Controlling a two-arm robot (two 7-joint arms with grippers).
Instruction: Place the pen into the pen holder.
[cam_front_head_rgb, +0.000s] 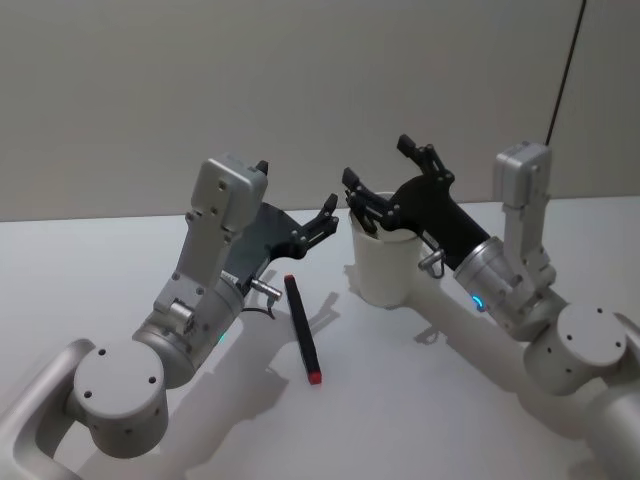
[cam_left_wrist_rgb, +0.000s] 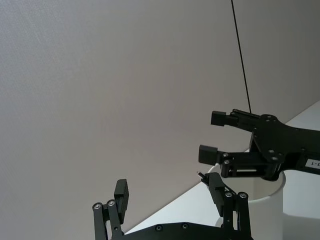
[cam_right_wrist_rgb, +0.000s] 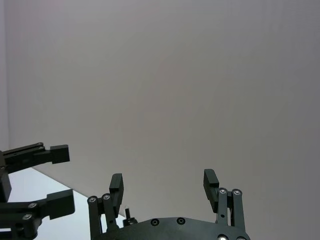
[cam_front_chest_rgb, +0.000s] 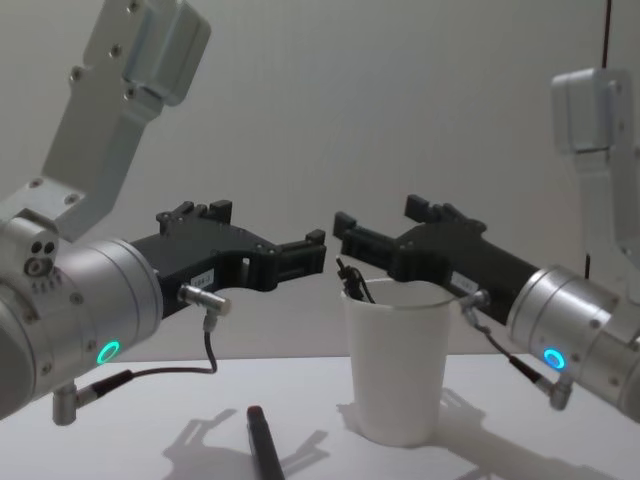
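black red-tipped pen (cam_front_head_rgb: 303, 330) flat on table (cam_front_head_rgb: 100, 260) | white paper cup (cam_front_head_rgb: 385, 268) near | left gripper (cam_front_head_rgb: 297, 190) spread | right gripper (cam_front_head_rgb: 378, 162) spread, seemingly over cup rim

light: soft, fairly bright | shadows: pale, soft-edged, on table (cam_front_head_rgb: 120, 260) beside pen (cam_front_head_rgb: 302, 328) and pen holder (cam_front_head_rgb: 385, 270)

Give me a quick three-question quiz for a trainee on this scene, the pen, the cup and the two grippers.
1. True or false: the pen stands inside the cup.
2. Whose jaws are open? A) the left gripper only; B) the right gripper only; C) both.
3. What colour is the pen's end nearest the robot?

Key: 1 false, it lies flat on the table, beside the cup; 2 C; 3 red.
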